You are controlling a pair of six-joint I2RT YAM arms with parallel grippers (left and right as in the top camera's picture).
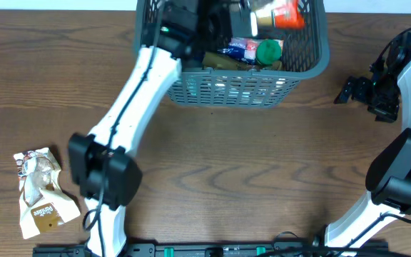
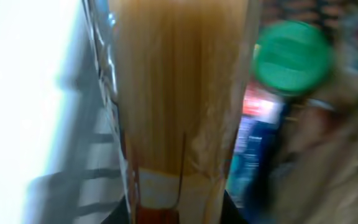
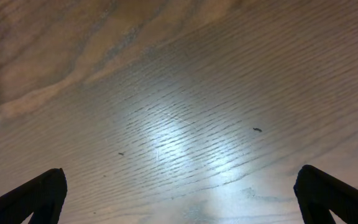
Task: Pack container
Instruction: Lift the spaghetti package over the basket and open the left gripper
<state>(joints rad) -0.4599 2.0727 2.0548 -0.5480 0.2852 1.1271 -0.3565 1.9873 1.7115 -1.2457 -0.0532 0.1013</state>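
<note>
The container (image 1: 307,63) is sitting at the far edge of the brown tabletop (image 1: 262,164), near the middle. It is a big grey-blue basket with slots in its walls. The white left arm (image 1: 130,107) is reaching over the near wall and out above the basket. The left tool (image 1: 216,21) is above the basket, and it is pinching a see-through noodle packet (image 2: 179,93) full of long brown sticks. The left wrist picture is blurry, but the packet is filling the space between the two dark fingers. Just beside the noodles, a round green lid (image 2: 291,56) is showing, and a blue packet (image 2: 253,146) is lying under it.

The right tool (image 3: 179,199) is hanging over bare wood, well away to the right of the basket. Its two fingers are spread wide and are holding nothing.

A tan and white snack bag (image 1: 41,196) is lying on the tabletop at the near left, far from the basket.
</note>
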